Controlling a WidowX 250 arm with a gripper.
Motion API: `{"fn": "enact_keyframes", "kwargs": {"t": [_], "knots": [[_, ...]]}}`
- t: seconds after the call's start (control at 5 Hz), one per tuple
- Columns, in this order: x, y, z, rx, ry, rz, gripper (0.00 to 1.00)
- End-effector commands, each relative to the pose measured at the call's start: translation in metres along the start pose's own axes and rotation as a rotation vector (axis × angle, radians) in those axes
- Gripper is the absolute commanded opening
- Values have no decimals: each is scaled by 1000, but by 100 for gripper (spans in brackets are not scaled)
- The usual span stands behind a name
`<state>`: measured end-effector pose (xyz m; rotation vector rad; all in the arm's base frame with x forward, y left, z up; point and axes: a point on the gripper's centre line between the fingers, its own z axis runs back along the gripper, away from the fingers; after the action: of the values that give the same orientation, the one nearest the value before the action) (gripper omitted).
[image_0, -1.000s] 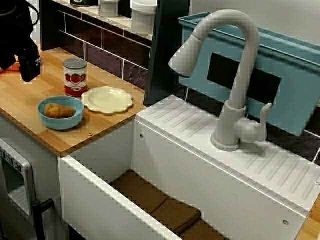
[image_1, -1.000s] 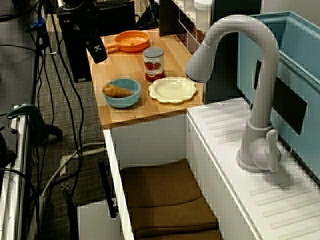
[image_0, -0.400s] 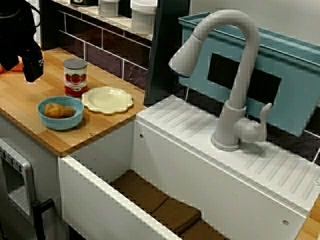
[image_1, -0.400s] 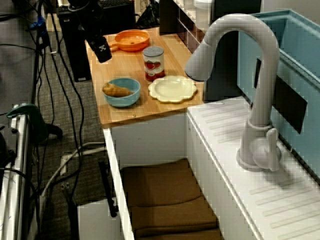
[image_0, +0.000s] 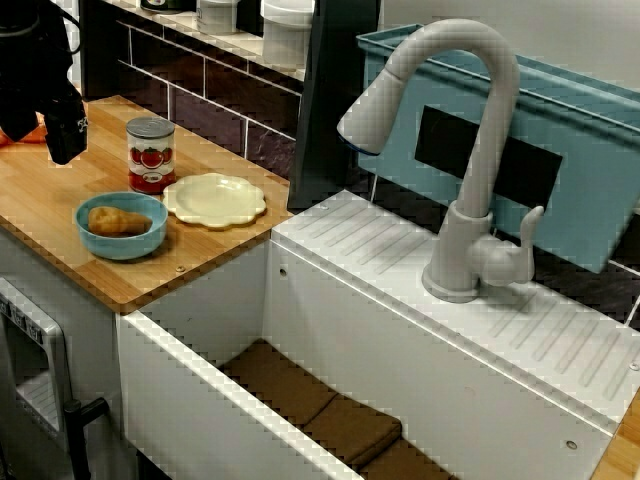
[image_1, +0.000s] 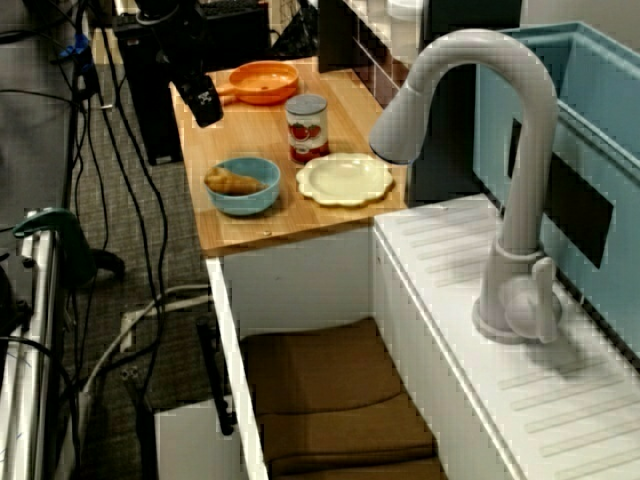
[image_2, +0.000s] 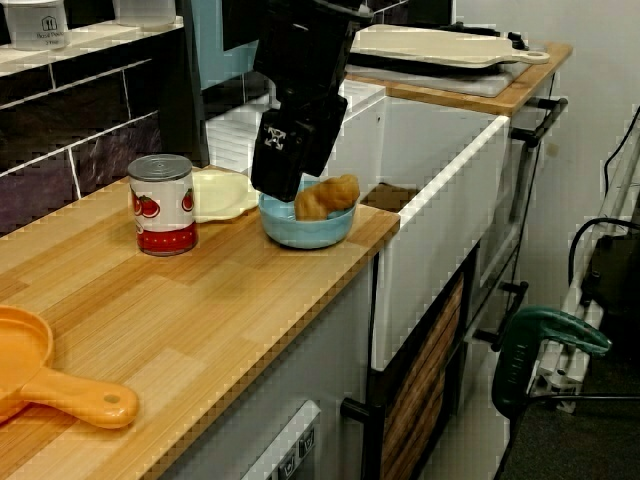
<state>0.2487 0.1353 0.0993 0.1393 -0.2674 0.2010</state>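
My black gripper (image_0: 62, 148) hangs above the wooden counter (image_0: 60, 215), between an orange pan (image_1: 262, 80) and a blue bowl (image_0: 122, 228), and holds nothing that I can see. In the view from above, the gripper (image_1: 207, 108) is up and to the left of the bowl (image_1: 243, 187). Seen from the counter's end, the gripper (image_2: 280, 183) partly covers the bowl (image_2: 310, 228), which holds a brown pastry (image_2: 328, 195). Its two fingers are apart, with a gap between them. A tomato can (image_0: 151, 155) stands near it.
A cream scalloped plate (image_0: 215, 199) lies right of the can. Beyond the counter's edge is a white sink (image_0: 200, 385) with brown pads at its bottom, a tall grey faucet (image_0: 470, 150) and a teal bin (image_0: 560, 140). Cables run along the floor (image_1: 110, 250).
The gripper moved a little toward the can and bowl between one second ago and 0.4 s ago. Since then it has stayed where it is.
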Motion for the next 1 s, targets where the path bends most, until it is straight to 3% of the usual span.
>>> {"fn": "enact_keyframes", "kwargs": {"t": [0.0, 0.4, 0.8], "knots": [[8, 27, -1, 16, -7, 64, 100], [19, 39, -22, 12, -43, 96, 100], [17, 27, -42, 38, -48, 91, 100]]}}
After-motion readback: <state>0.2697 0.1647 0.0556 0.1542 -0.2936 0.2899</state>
